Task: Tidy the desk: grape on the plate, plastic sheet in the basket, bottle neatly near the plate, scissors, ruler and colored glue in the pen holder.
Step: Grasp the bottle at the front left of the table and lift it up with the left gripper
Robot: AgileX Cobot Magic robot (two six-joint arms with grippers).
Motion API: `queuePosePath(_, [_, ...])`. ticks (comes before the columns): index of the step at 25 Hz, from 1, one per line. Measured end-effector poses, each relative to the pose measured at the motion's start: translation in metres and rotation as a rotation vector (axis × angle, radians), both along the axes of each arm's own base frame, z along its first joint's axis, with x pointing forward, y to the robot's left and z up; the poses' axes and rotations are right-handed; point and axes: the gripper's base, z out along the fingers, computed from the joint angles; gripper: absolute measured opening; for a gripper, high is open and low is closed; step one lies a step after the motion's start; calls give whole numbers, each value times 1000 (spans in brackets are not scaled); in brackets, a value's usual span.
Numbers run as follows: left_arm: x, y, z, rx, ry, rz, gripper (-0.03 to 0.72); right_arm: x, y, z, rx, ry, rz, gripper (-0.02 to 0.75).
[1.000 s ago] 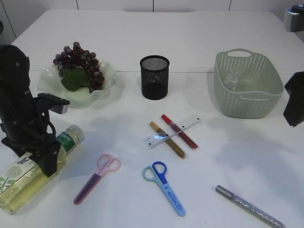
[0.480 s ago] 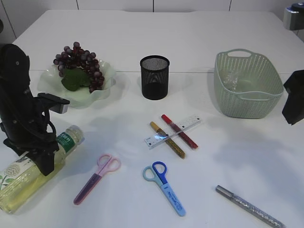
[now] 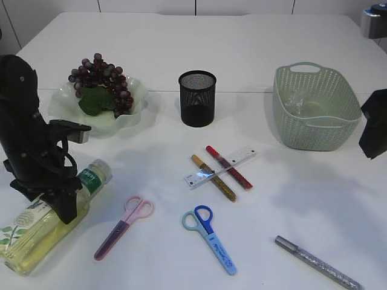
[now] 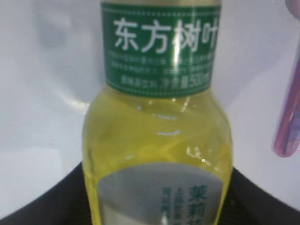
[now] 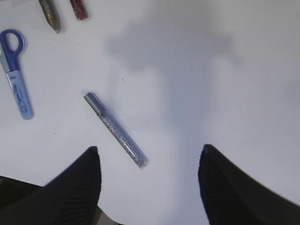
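Observation:
A bottle of yellow liquid with a green label lies slanted at the front left, and my left gripper is shut across its body. In the left wrist view the bottle fills the gap, with black fingers against both of its sides. Grapes lie on the pale green plate. Pink scissors, blue scissors, a ruler and gold, red and silver glue sticks lie on the table. My right gripper hangs open above the silver glue.
A black mesh pen holder stands at centre back. The green basket at the right holds a clear plastic sheet. The pink scissors lie just right of the bottle. The table's right front holds only the silver stick.
My left gripper has closed in on the bottle. The bottle has shifted slightly to the right and turned a little under it. The right arm stays put.

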Motion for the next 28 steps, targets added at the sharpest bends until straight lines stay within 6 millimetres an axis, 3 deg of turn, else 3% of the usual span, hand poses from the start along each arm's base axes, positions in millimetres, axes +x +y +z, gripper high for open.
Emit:
queuePosePath(10, [0, -7, 0, -73, -9, 59, 435, 0, 0, 0, 1, 0, 2, 506])
queuePosePath(17, [-11, -2, 23, -102, -192, 114, 435, 0, 0, 0, 1, 0, 2, 507])
queuePosePath(22, [-34, 4, 49, -134, -337, 137, 435, 0, 0, 0, 2, -4, 2, 507])
queuePosePath(28, [-69, 15, 59, -151, -481, 158, 435, 0, 2, 0, 19, 0, 1, 507])
